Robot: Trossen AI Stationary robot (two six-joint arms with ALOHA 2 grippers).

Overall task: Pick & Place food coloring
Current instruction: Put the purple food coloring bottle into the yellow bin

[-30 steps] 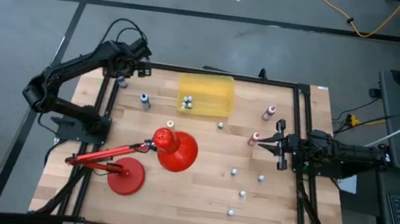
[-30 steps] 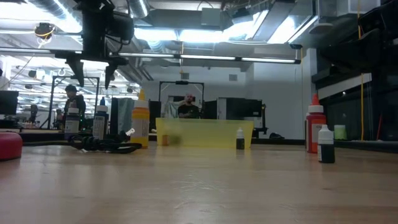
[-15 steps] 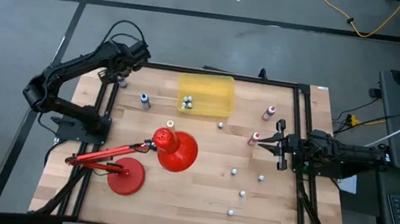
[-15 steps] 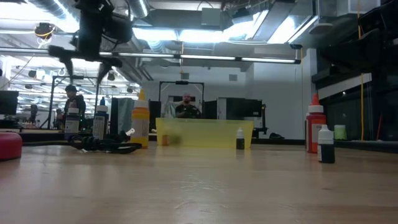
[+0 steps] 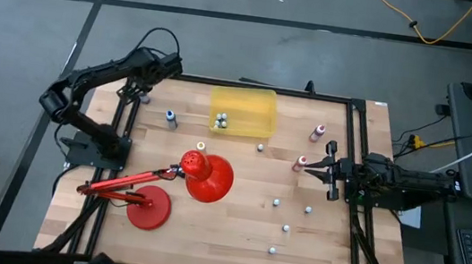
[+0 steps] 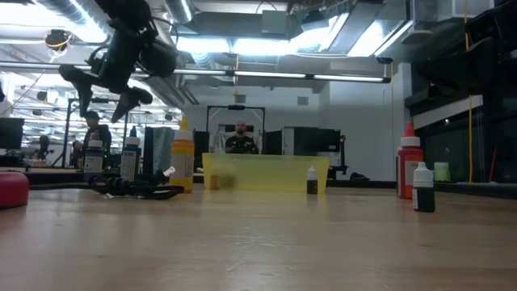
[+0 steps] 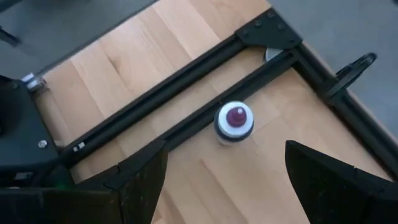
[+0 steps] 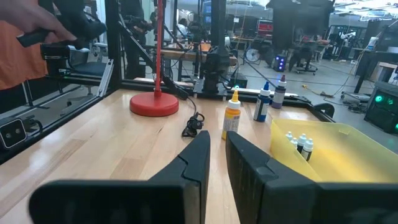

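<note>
The food coloring bottles stand upright, scattered on the wooden table. One with a white cap and a dark red tip (image 7: 234,121) stands by the black frame at the far-left corner (image 5: 142,96). My left gripper (image 7: 227,186) hovers open above it, tilted, one finger on either side, touching nothing (image 6: 102,99). A blue bottle (image 5: 170,118) and two pink ones (image 5: 316,133) (image 5: 301,163) stand farther right. Several tiny bottles sit in the yellow bin (image 5: 220,122). My right gripper (image 8: 217,155) waits nearly shut at the right edge (image 5: 326,170).
A red desk lamp (image 5: 204,175) lies across the left half, its base (image 5: 148,208) near the front. The yellow bin's rim (image 5: 261,108) is at the far middle. More tiny bottles dot the right half (image 5: 286,228). A yellow squeeze bottle (image 6: 183,153) stands by the lamp's head. People move behind the table.
My left gripper has drifted toward the table's far-left corner and tipped from pointing straight down to a slant, staying open. The right arm and the bottles have kept still.
</note>
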